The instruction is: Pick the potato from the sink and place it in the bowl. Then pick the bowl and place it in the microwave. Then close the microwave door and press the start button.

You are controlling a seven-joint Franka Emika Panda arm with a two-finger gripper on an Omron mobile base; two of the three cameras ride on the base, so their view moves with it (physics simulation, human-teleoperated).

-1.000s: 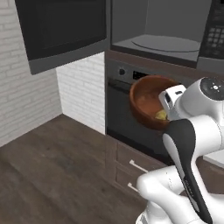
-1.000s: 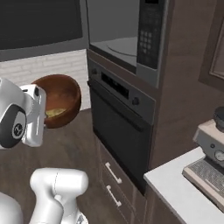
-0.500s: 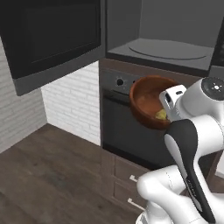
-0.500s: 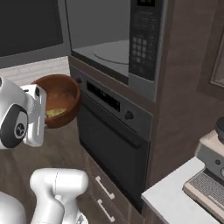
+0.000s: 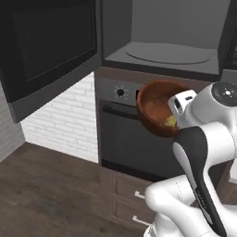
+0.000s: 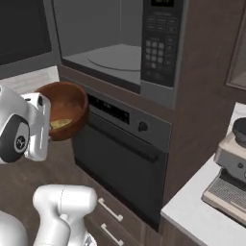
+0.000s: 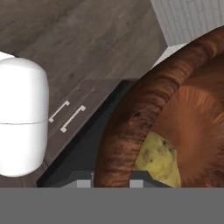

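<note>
The bowl (image 5: 155, 109) was streaked reddish-brown, the potato (image 7: 159, 159) at its 6 o'clock speckled yellow, the microwave (image 6: 120, 48) grey inside, the microwave door (image 5: 46, 51) glossy black.

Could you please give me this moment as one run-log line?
stage: carrying bowl to microwave | hand: shut on bowl rim | potato: inside bowl | microwave door: open

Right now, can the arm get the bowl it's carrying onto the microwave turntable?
Probably yes. The microwave door is swung wide open, the turntable is bare, and the bowl, with the potato inside, hangs just below the opening; it must rise first.
</note>
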